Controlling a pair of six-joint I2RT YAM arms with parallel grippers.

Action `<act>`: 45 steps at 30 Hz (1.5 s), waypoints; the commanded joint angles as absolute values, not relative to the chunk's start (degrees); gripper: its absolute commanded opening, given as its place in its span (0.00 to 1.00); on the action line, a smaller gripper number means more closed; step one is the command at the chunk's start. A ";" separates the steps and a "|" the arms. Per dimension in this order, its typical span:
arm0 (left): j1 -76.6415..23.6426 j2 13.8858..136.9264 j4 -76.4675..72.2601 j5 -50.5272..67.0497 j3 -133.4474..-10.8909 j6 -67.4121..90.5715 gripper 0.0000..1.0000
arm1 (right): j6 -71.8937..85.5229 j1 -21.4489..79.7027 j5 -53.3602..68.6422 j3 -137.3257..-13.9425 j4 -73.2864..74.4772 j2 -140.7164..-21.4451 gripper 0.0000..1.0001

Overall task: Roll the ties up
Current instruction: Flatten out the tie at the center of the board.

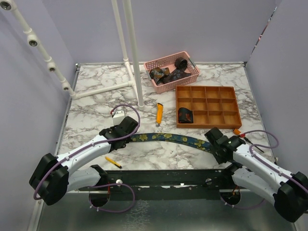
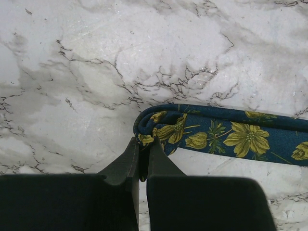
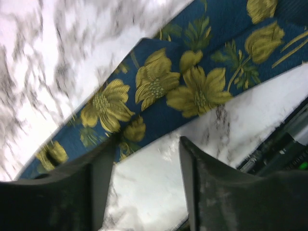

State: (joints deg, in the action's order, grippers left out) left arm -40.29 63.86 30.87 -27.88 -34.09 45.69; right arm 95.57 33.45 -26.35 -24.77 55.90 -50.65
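Between tightly closed left fingers, pinches the folded end of the floral tie. Lies flat on the worktop, long axis left to right, reaching the right fingers: parted over its near edge, gripping nothing. Likely rolls rightward from the left end.

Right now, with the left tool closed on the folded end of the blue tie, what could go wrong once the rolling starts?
1. The left tool pinches only the edge of the fold in the blue tie, so the fold may slip out.
2. The right tool is open at the other end, so that end could drag.
3. The tie lies curved, so the coil might wind crooked.
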 commanded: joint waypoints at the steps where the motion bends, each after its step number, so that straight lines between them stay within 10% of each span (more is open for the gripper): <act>1: -41.06 62.31 29.81 -27.59 -32.71 46.70 0.00 | 86.17 25.49 -27.29 -24.93 49.98 -54.43 0.53; 16: -42.17 61.56 29.11 -27.20 -32.26 46.47 0.00 | 62.88 8.54 -25.33 -32.86 40.59 -70.18 0.40; 32: -43.16 63.15 28.92 -27.18 -32.26 46.32 0.00 | 57.53 5.80 -23.09 -34.39 41.03 -66.08 0.78; 45: -43.31 63.14 28.41 -26.70 -32.09 46.01 0.00 | 53.83 -2.88 -22.54 -35.42 40.49 -62.71 0.56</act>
